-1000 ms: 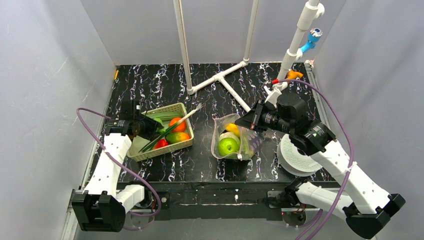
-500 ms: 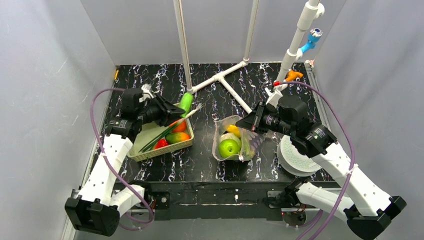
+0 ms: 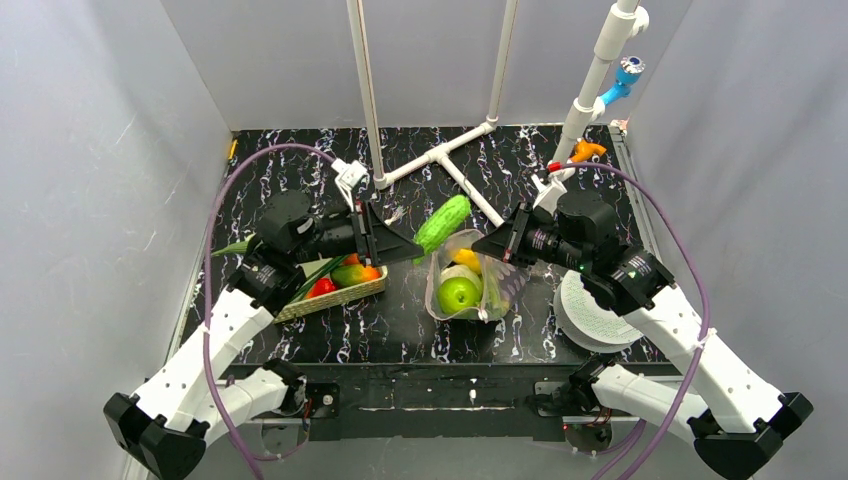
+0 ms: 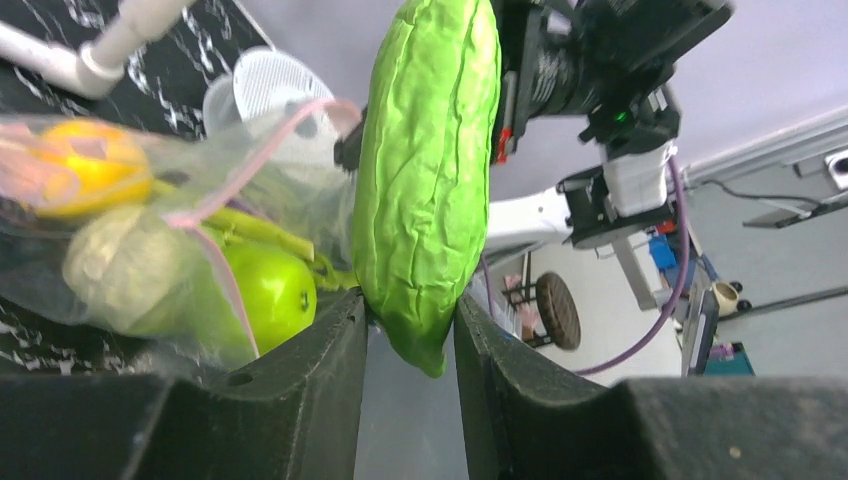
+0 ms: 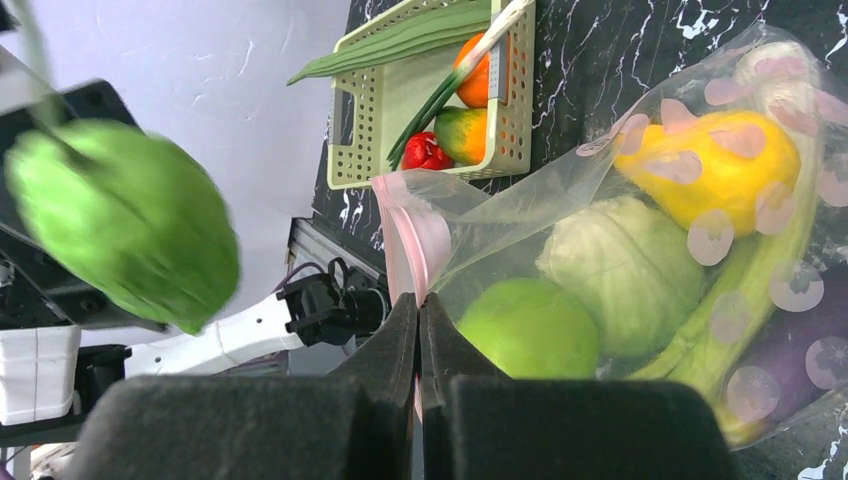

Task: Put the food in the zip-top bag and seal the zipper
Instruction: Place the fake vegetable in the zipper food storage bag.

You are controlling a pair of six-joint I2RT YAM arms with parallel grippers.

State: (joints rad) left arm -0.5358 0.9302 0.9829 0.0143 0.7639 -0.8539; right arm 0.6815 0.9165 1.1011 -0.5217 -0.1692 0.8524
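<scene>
My left gripper (image 3: 410, 247) is shut on a wrinkled green cucumber (image 3: 442, 223), held in the air just left of the zip-top bag (image 3: 462, 277); the cucumber takes up the upper middle of the left wrist view (image 4: 430, 170). The clear bag stands open on the table and holds a green apple (image 3: 457, 294), a yellow piece (image 3: 465, 258) and a pale green piece (image 5: 620, 262). My right gripper (image 5: 419, 305) is shut on the pinkish zipper strip (image 5: 400, 240) at the bag's mouth. More food, orange (image 3: 371, 272) and red (image 3: 322, 288) pieces and a leek (image 3: 318, 268), lies in the basket.
The woven basket (image 3: 330, 298) sits on the left of the black marbled table. White pipes (image 3: 440, 155) lie at the back centre. A white round spool (image 3: 590, 315) lies under the right arm.
My left gripper has lifted the green cucumber out of the basket and carried it right, up to the bag's mouth. The right gripper has stayed on the bag's edge.
</scene>
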